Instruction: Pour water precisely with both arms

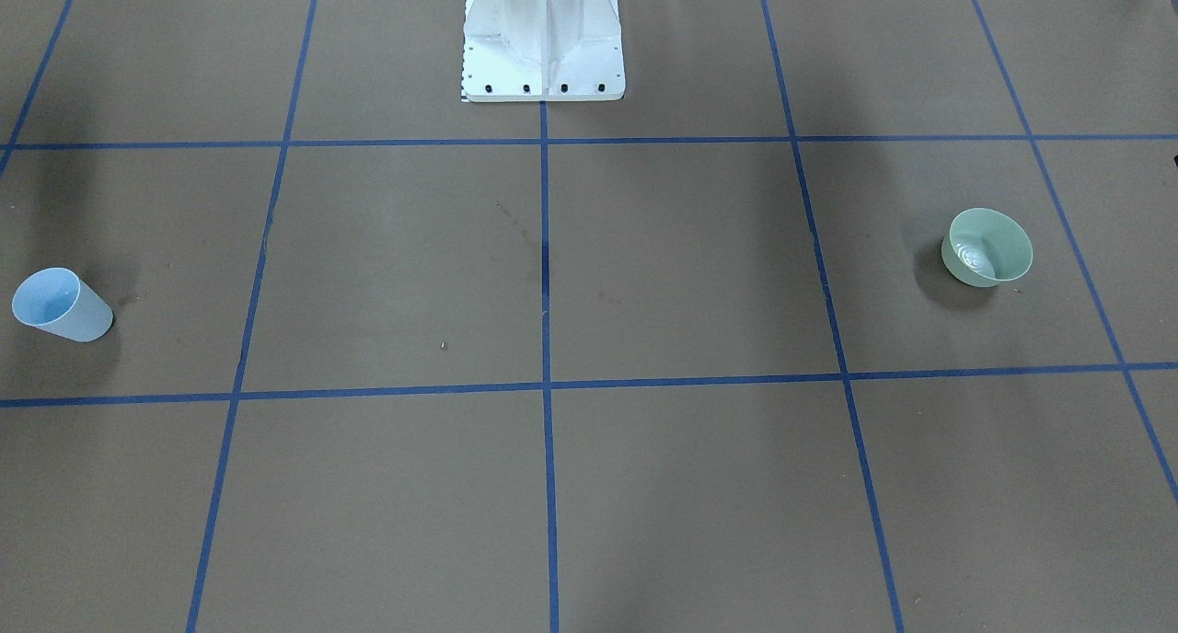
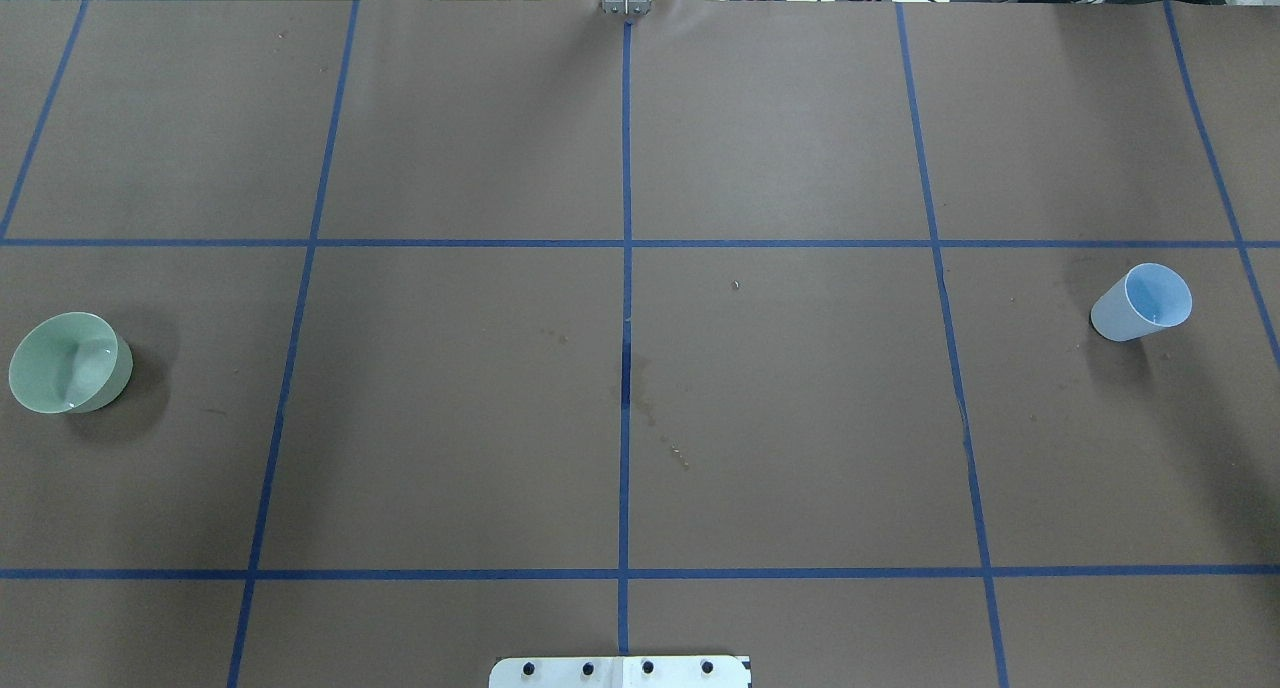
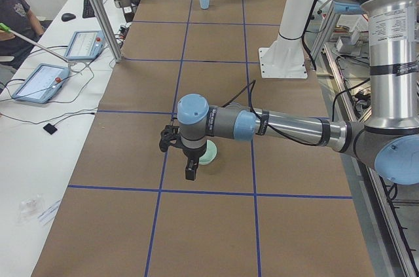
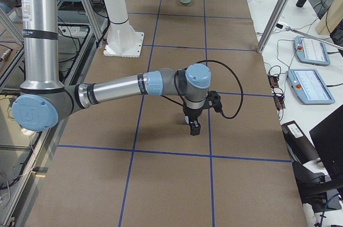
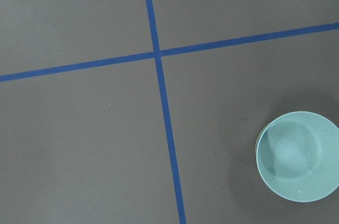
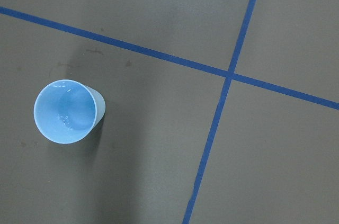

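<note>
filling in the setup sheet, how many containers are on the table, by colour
pale green bowl: 1
light blue cup: 1
total: 2

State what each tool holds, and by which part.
Nothing is held. The green bowl and the blue cup stand free on the table; the left tool and right tool hang clear of them.
</note>
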### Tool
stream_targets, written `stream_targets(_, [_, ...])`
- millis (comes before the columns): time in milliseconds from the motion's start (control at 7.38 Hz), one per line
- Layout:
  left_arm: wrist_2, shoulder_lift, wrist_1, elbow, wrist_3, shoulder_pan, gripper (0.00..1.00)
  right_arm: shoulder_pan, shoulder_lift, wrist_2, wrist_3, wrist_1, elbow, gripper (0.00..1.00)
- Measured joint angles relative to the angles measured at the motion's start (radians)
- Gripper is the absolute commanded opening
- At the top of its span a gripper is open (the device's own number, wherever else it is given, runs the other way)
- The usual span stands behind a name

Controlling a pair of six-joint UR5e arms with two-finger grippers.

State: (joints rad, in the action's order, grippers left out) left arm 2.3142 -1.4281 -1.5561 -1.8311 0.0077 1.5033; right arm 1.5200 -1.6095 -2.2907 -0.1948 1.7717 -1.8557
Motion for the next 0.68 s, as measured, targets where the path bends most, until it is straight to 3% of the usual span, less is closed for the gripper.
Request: stream_targets(678, [0.015,0.012,-0.008,0.022,-0.001,0.002,1.0,-0.001,-0.007,-0.009,0.004,0.0,0.012,0.99])
